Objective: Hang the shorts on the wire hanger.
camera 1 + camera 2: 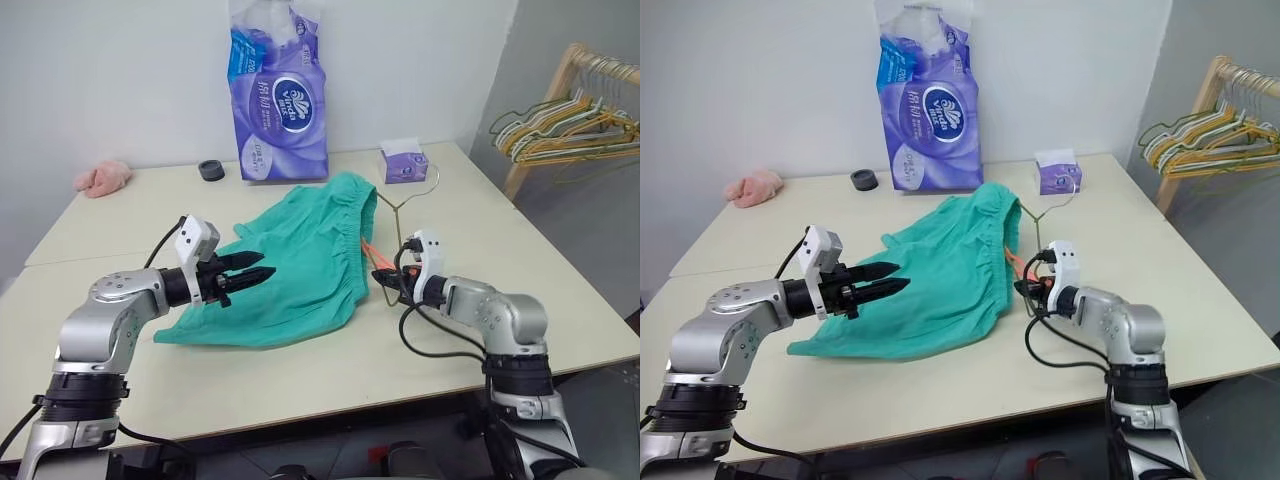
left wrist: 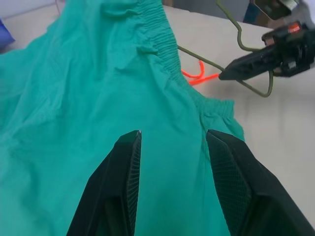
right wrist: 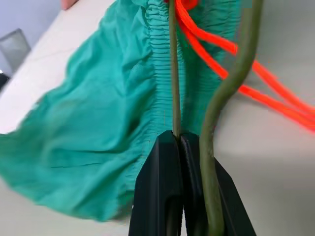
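A: Head pair sits high, looking forward and down over the pale rectangular table (image 1: 300,390), both eyes catching the same teal-green fabric shorts (image 1: 300,260), barely offset.

B: And the left wrist camera rides close above that cloth, aimed across at the thin grey-green wire hanger (image 2: 256,88).

A: The right wrist camera is closer still, nearly on the gathered waistband, sharing the hanger and the orange drawstring (image 3: 236,64).
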